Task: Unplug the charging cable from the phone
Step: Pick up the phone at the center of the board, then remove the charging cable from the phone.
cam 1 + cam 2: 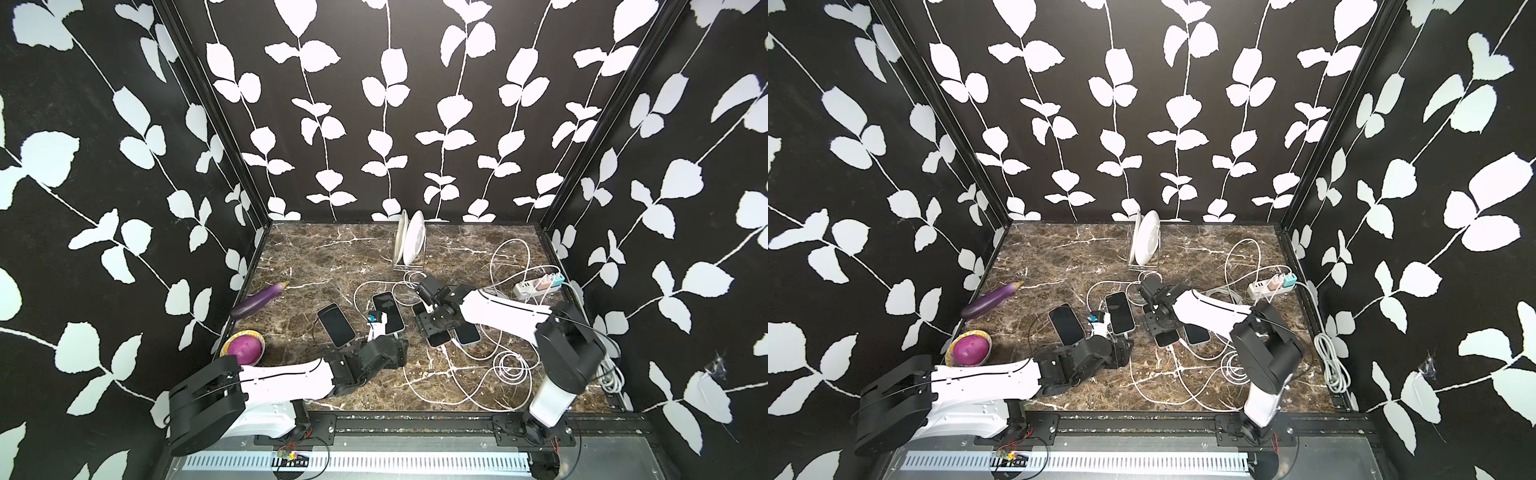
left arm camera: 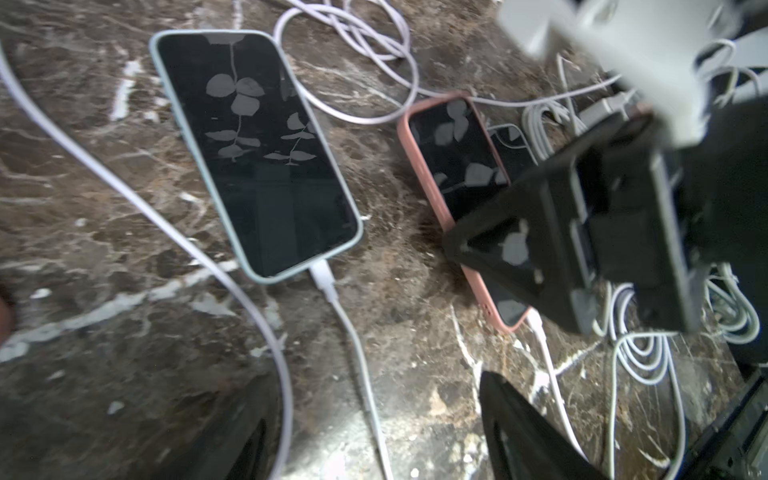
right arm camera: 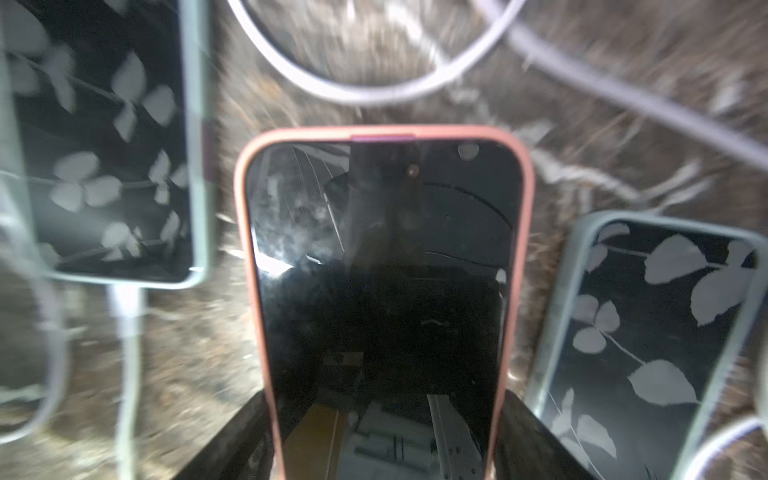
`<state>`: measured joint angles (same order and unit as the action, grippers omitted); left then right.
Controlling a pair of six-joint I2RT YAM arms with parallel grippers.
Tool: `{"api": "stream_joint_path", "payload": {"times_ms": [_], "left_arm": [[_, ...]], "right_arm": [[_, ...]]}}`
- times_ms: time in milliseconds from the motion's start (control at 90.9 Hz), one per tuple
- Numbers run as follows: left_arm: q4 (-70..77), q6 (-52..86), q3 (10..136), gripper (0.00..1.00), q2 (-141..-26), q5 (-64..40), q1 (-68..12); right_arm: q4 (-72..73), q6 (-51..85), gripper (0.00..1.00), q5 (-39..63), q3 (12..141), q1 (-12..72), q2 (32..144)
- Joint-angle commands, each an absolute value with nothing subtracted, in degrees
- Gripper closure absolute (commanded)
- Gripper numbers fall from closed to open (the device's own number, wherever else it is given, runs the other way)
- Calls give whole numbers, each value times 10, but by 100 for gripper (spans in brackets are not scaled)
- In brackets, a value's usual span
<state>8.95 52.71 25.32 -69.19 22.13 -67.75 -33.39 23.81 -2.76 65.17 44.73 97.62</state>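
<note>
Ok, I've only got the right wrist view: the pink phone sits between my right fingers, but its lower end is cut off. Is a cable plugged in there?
Observer: Yes. The left wrist view shows a white cable plugged into the pink phone.
Operator: And the left gripper?
Observer: The left gripper is open; a second cable, plugged into the pale-green phone, runs between its fingers in that view.
Operator: Any phones I can't see?
Observer: A fourth phone, left of the pale-green one in both top views.

Eggplant (image 1: 259, 300), bowl (image 1: 227, 347) holding purple ball (image 1: 246, 350), plates (image 1: 412, 243) in rack (image 1: 420, 266)
</note>
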Motion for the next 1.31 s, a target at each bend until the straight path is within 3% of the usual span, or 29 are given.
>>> {"api": "stream_joint_path", "payload": {"times_ms": [0,242,539,1078,1298], "left_arm": [[172,489,246,22,-692,277,-725],[390,501,191,33,-775,261,-750],[748,474,175,36,-964,190,-774],[804,455,214,35,-1036,156,-774],[803,455,247,39,-1063,125,-767]], "right_arm": [[-308,253,100,-32,645,450,926],[-292,268,100,-52,631,450,867],[-280,280,100,-46,621,450,846],[-266,304,100,-41,616,449,829],[-262,311,100,-37,609,448,818]]}}
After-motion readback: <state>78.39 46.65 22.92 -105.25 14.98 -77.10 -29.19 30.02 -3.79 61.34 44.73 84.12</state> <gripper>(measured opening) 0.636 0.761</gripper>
